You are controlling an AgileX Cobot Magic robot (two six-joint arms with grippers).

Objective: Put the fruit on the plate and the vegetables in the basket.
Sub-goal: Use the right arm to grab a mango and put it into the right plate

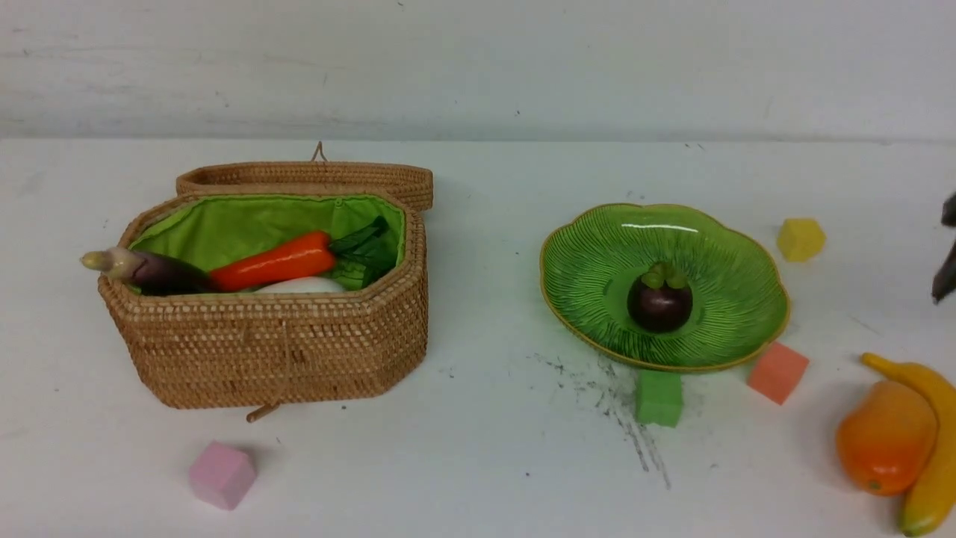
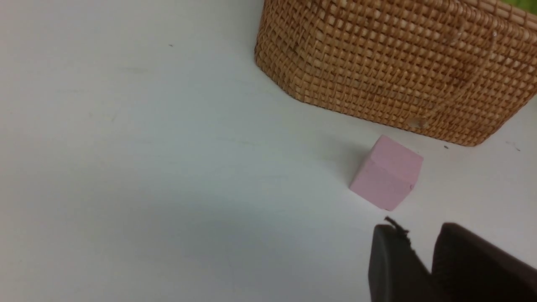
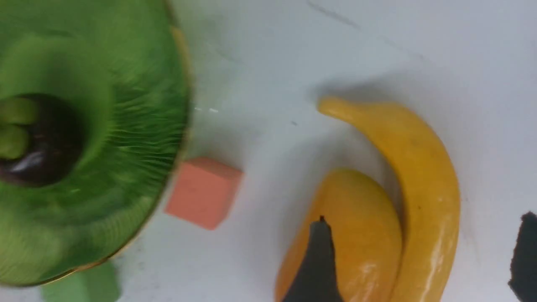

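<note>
- The right gripper point(image 3: 423, 220) is wide open and holds nothing
- The mango point(image 3: 361, 218) and the banana point(image 3: 423, 167) lie between its fingers point(image 3: 316, 264), touching each other on the table point(image 1: 478, 463); whether a finger touches the mango I cannot tell
- The plate point(image 1: 717, 246) is off to one side of these fingers, past an orange foam cube point(image 3: 203, 193), with the mangosteen point(image 1: 659, 302) in its middle
- The left gripper point(image 2: 421, 237) is almost closed, with a thin gap, and grips nothing
- A pink foam cube point(image 2: 388, 172) is just ahead of its fingertips, and the basket point(image 2: 398, 63) is beyond the cube
- The basket is open, with the carrot point(image 1: 276, 261), eggplant point(image 1: 153, 273) and white radish point(image 1: 302, 285) inside
</note>
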